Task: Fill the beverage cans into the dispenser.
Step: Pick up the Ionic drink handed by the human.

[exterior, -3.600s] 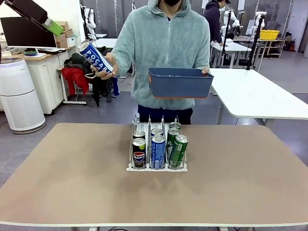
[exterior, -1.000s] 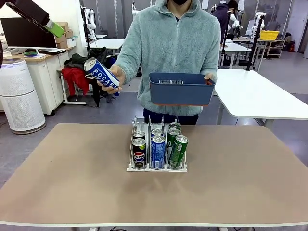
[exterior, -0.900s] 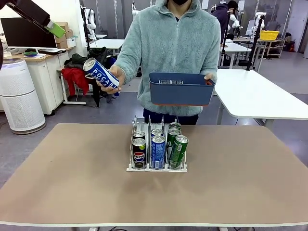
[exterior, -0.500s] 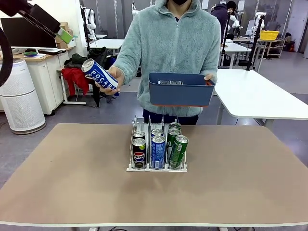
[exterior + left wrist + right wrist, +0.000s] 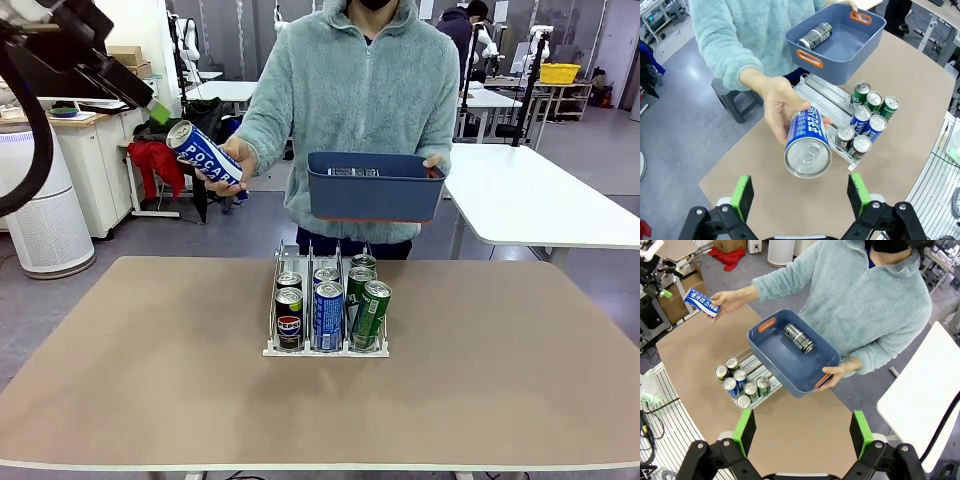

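A person (image 5: 350, 90) in a pale teal fleece stands at the far side of a tan table (image 5: 150, 380) and holds out a blue Pocari Sweat can (image 5: 205, 153) in one hand (image 5: 235, 162), tilted, its silver top pointing toward the robot's left arm. The left gripper (image 5: 800, 187) is spread wide and grasps nothing: in its wrist view the two green pads stand far apart, with the can's silver top ahead of them and between them, not touched. In the front view one of those pads sits close beside the top of the can. The person's other hand (image 5: 432, 160) carries a blue bin (image 5: 375, 197) at chest height above the far edge of the table; one black can (image 5: 799, 338) lies on its side inside it. The dispenser (image 5: 300, 351) stands in the middle of the table, well below the offered can. Its three lanes hold upright cans: two black Pepsi cans (image 5: 289, 322) in the left lane, two blue cans (image 5: 329, 315) in the middle lane, and three green cans (image 5: 371, 312) in the right lane. The right gripper (image 5: 802, 432) looks down on all this from high above, its fingers wide apart and empty.
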